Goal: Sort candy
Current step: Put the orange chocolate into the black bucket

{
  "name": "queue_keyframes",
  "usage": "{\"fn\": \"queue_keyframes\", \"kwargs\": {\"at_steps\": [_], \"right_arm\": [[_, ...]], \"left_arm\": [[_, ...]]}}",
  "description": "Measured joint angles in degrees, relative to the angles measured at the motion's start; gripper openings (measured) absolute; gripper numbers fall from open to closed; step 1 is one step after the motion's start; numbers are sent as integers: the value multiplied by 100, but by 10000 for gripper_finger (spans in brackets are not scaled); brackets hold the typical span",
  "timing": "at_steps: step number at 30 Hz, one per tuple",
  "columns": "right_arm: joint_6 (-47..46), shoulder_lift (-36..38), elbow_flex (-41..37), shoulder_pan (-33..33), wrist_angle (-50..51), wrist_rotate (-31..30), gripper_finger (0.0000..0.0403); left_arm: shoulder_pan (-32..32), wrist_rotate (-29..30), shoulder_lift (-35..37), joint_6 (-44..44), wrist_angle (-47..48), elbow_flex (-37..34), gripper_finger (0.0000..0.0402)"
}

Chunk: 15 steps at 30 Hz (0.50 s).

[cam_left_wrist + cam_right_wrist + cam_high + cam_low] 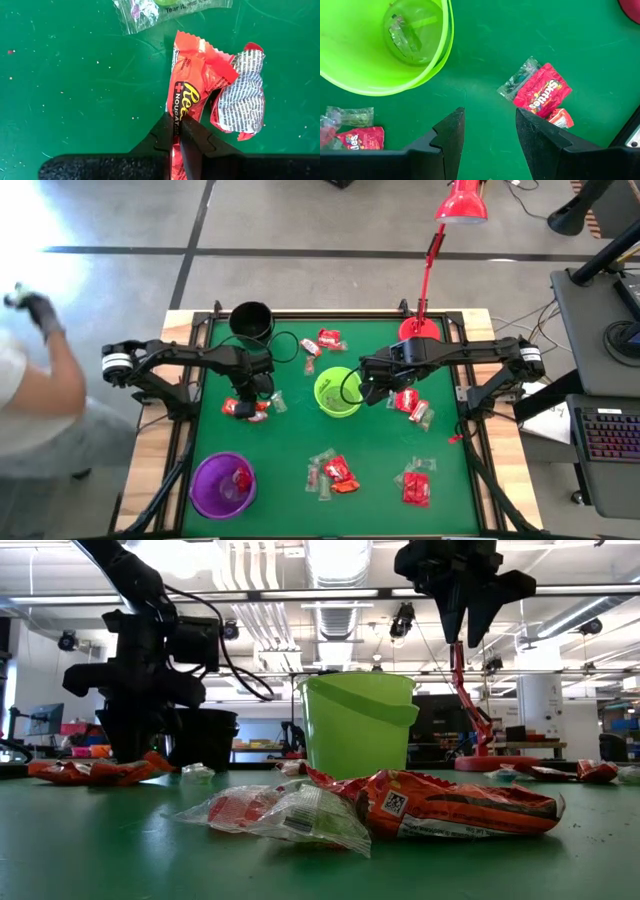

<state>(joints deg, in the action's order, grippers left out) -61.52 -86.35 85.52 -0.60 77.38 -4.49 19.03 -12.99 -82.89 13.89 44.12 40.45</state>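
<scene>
One orange candy pinched in left hand, left of green cup; lift straight, clear of neighbouring wrapper. Right hand apart, beside cup.

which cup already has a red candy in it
The purple cup, at the table's front left; the green cup holds only a clear wrapper.

- Table mat: dark green, plain.
- Middle cup: bright lime green.
- Front cup: purple.
- Back cup: black.
- Lamp: glossy red.
- Orange candy bar: orange-red wrapper with yellow lettering and a white line of text.
- Folded wrapper beside it: red outside, white with fine black print.
- Skittles bag: red with white lettering.
- Clear wrapper: see-through, pale, with a red sweet inside.
- Both arms: black.
</scene>
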Motion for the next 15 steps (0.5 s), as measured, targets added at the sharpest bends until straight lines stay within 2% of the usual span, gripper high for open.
{"fn": "queue_keyframes", "kwargs": {"at_steps": [15], "right_arm": [[2,0,0,0,-13,-2,169]], "left_arm": [[-2,-149,218,15,-2,0,0]]}}
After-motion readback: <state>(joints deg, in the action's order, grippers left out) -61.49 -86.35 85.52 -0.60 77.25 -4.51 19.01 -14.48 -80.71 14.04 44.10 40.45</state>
